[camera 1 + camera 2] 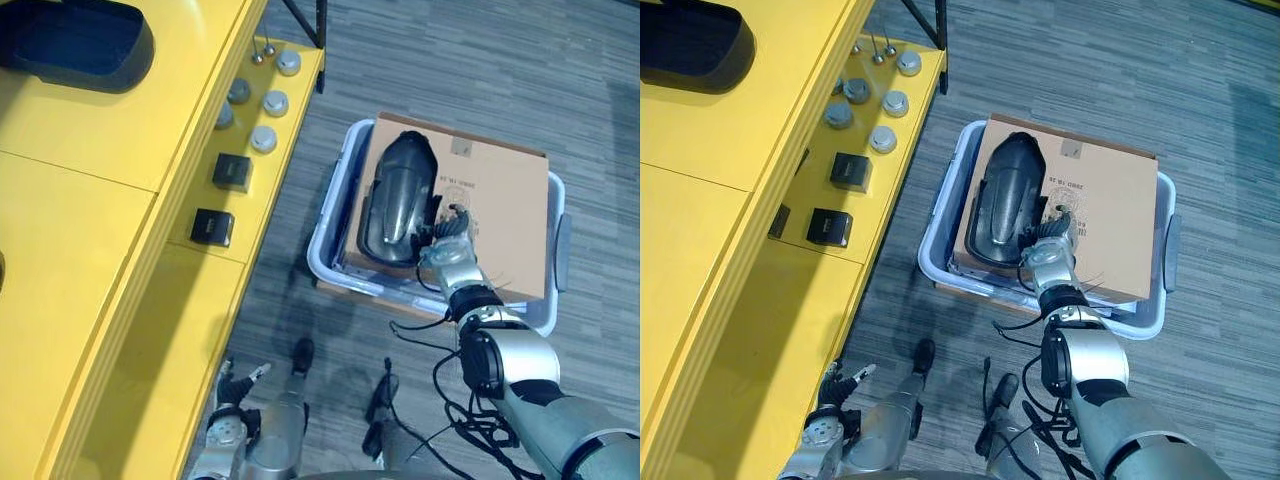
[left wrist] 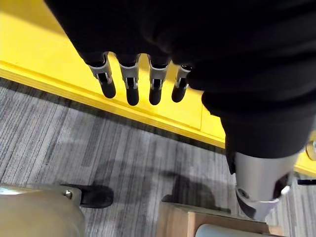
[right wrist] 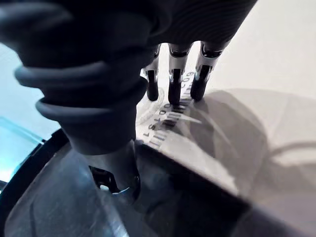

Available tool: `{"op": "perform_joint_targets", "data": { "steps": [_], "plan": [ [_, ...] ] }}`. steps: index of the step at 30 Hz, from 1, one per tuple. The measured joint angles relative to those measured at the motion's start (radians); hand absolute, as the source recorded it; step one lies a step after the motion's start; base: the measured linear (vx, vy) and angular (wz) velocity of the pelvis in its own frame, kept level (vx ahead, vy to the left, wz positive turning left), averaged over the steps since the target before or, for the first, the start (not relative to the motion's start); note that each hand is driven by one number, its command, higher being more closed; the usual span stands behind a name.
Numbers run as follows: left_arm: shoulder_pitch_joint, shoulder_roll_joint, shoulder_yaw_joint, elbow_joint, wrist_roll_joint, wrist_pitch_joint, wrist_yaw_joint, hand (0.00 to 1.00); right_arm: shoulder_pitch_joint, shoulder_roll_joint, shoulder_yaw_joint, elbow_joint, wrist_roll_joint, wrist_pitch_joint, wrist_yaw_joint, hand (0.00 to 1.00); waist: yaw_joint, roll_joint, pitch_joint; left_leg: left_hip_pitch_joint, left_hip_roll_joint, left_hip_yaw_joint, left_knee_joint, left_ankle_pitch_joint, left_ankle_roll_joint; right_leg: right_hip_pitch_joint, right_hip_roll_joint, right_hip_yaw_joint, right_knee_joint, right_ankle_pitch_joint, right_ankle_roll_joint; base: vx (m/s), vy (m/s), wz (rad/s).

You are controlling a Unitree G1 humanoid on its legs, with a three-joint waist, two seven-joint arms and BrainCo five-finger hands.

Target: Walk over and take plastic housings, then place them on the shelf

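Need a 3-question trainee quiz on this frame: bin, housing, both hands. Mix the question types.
1. True or false: the right hand is over the yellow shelf.
2. Where does the dark plastic housing next to the right hand lie?
A) on top of the cardboard inside the grey bin
B) on the bare floor
C) in the left hand
3. Fill in: the left hand hangs low beside the shelf, its fingers ____ and holding nothing.

Key: 1 false (it is at the bin, fingers on the cardboard, thumb at the housing); 2 A; 3 open.
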Motion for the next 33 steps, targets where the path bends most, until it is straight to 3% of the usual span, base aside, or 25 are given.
{"op": "perform_joint_targets", "data": {
  "steps": [7, 11, 19, 25, 30, 33],
  "plan": [
    [-0.001, -0.001, -0.001, 0.025, -0.003, 0.003, -0.001, 0.00, -0.016, 0.015, 0.002, 0.030, 0.042, -0.001, 0.036, 1.00, 0.020, 0.001, 0.005, 0.001, 0.012, -0.001, 0.016, -0.007, -0.010, 0.006, 0.012, 0.003, 0.001, -0.006, -0.010, -0.03, -0.004, -0.02],
    [-0.002, -0.001, 0.001, 0.035, -0.005, 0.007, -0.004, 0.00, -0.006, 0.032, -0.005, 0.019, 0.045, -0.001, 0.037, 1.00, 0.020, 0.001, 0.009, 0.039, 0.008, -0.004, -0.001, -0.012, -0.017, 0.035, 0.016, 0.001, 0.003, -0.022, -0.034, -0.02, 0.007, 0.00],
    [-0.011, 0.001, 0.002, 0.044, -0.005, 0.018, -0.006, 0.00, 0.030, 0.051, -0.004, -0.038, 0.065, -0.005, 0.038, 1.00, 0.020, -0.006, 0.013, 0.071, 0.005, -0.004, -0.028, 0.000, -0.014, 0.056, 0.013, 0.001, 0.000, -0.019, -0.028, 0.02, 0.002, 0.00],
    [-0.004, -0.003, 0.002, 0.011, -0.011, 0.019, -0.002, 0.00, 0.177, 0.088, 0.053, -0.307, 0.077, -0.019, 0.032, 1.00, -0.001, -0.006, 0.012, 0.094, 0.009, 0.004, -0.043, 0.000, -0.015, 0.069, 0.011, 0.010, -0.005, -0.018, -0.028, 0.03, 0.001, -0.03],
    [0.021, -0.025, -0.001, -0.192, -0.018, 0.013, 0.001, 0.00, 0.381, 0.098, 0.088, -0.590, 0.061, -0.029, -0.003, 1.00, -0.014, -0.009, 0.009, 0.105, 0.013, 0.017, -0.043, -0.002, -0.014, 0.072, 0.009, 0.026, -0.005, -0.020, -0.026, -0.02, -0.002, -0.08],
    [0.033, -0.030, -0.011, -0.282, -0.017, 0.005, 0.002, 0.00, 0.437, 0.101, 0.092, -0.657, 0.061, -0.037, -0.014, 1.00, -0.035, -0.009, -0.004, 0.106, 0.014, 0.016, -0.044, -0.002, -0.014, 0.073, 0.009, 0.026, -0.005, -0.020, -0.016, -0.02, -0.002, -0.01]
  ]
}}
